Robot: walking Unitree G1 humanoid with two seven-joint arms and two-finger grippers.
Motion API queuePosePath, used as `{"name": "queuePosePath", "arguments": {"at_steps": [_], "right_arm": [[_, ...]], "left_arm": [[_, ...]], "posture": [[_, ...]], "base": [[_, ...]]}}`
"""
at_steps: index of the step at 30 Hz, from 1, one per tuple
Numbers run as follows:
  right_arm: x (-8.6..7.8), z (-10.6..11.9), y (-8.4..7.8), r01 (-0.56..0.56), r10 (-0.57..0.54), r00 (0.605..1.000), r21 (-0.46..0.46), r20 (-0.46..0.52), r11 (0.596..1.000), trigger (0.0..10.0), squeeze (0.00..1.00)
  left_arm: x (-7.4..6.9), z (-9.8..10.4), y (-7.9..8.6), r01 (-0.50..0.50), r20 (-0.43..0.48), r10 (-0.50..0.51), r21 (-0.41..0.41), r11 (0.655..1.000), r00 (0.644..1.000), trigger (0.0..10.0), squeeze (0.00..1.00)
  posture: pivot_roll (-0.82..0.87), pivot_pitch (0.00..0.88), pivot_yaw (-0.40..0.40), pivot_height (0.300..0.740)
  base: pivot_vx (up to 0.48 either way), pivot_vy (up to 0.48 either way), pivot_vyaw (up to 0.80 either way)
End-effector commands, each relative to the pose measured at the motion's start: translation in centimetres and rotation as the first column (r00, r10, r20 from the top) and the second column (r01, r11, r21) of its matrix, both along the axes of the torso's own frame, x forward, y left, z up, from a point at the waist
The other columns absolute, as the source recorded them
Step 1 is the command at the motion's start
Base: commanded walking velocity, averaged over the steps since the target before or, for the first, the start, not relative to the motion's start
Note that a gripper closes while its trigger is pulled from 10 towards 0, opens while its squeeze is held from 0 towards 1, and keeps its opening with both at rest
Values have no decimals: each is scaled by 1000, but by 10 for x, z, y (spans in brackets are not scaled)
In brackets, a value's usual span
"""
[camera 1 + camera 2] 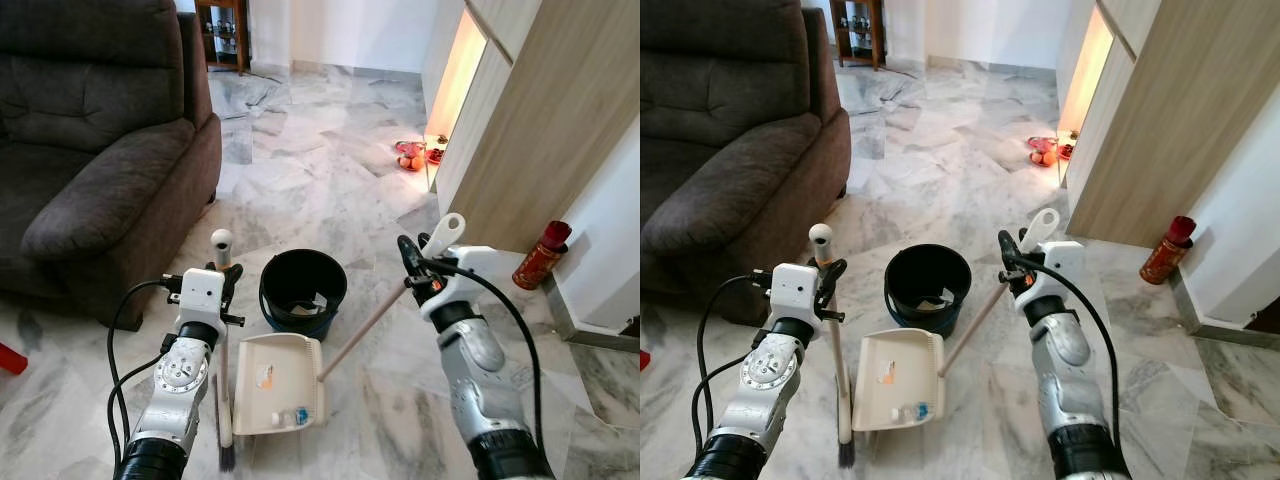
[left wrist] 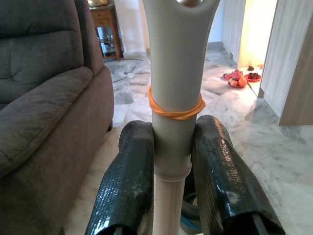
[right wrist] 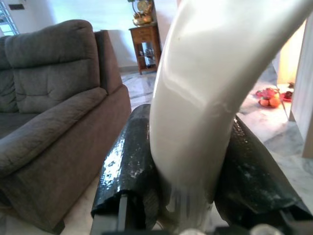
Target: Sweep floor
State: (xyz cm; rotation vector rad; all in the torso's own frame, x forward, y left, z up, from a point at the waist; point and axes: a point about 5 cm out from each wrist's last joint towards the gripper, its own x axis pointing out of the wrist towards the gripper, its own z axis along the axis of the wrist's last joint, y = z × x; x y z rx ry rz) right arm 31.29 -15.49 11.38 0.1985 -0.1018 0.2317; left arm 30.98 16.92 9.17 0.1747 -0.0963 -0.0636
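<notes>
An off-white broom (image 1: 222, 330) stands nearly upright on the marble floor, its dark bristles (image 1: 226, 457) down by my left side. My left gripper (image 1: 230, 283) is shut on the broom's handle (image 2: 175, 93) just below an orange rubber band (image 2: 176, 111). A cream long-handled dustpan (image 1: 282, 383) lies flat on the floor in front of me with a few scraps of litter (image 1: 291, 416) in it. My right gripper (image 1: 411, 258) is shut on the dustpan's handle (image 3: 198, 93) near its top end. Both black fingers (image 3: 128, 166) press against that handle.
A black bucket (image 1: 303, 290) stands just beyond the dustpan. A dark brown sofa (image 1: 95, 150) fills the left side. A wooden cabinet (image 1: 540, 120) lines the right, with a red bottle (image 1: 541, 254) at its corner and a plate of fruit (image 1: 410, 155) farther back.
</notes>
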Motion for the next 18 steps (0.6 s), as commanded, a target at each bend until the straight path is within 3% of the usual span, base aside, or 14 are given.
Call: {"name": "queuePosePath", "arguments": {"at_steps": [1,10,18], "right_arm": [[0,18,-4,11,-13,998,21,66,1000,10000,0],[-14,56,0,20,-26,989,37,145,999,10000,0],[-17,78,1,56,-63,977,39,205,998,10000,0]], "left_arm": [[2,10,-6,28,54,-28,4,1000,998,10000,0],[2,10,-7,35,54,-35,9,999,998,10000,0],[3,11,-7,37,56,-37,11,999,998,10000,0]], "posture": [[42,0,-60,740],[35,0,-59,740],[34,0,-61,740]], "base": [[0,0,0],[0,0,0],[0,0,0]]}}
